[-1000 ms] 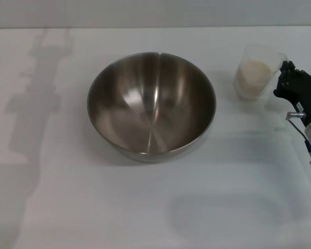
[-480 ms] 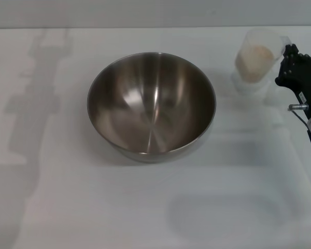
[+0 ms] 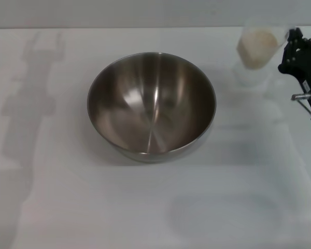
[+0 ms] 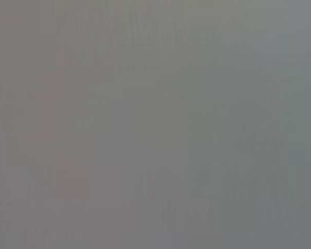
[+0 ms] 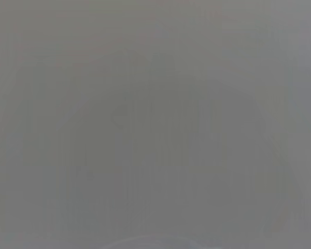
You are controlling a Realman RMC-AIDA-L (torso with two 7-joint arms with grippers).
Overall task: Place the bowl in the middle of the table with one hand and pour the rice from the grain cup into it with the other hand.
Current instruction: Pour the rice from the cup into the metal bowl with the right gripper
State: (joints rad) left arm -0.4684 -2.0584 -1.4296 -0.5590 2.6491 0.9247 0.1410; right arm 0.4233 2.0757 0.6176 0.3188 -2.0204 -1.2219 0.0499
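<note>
The steel bowl (image 3: pixel 151 104) stands empty in the middle of the white table (image 3: pixel 93 207). The clear grain cup (image 3: pixel 255 58) with pale rice (image 3: pixel 257 43) in it hangs upright above the table at the far right, and its faint shadow lies on the table below it. My right gripper (image 3: pixel 288 51) is shut on the cup's right side, at the handle. My left gripper is out of view; only its arm's shadow falls on the table's left side. Both wrist views are plain grey and show nothing.
The table's far edge (image 3: pixel 145 27) runs along the back, close behind the cup. My right arm (image 3: pixel 310 88) comes in from the right edge of the head view.
My right gripper has lifted the grain cup off the table and carried it slightly back. The bowl has not moved.
</note>
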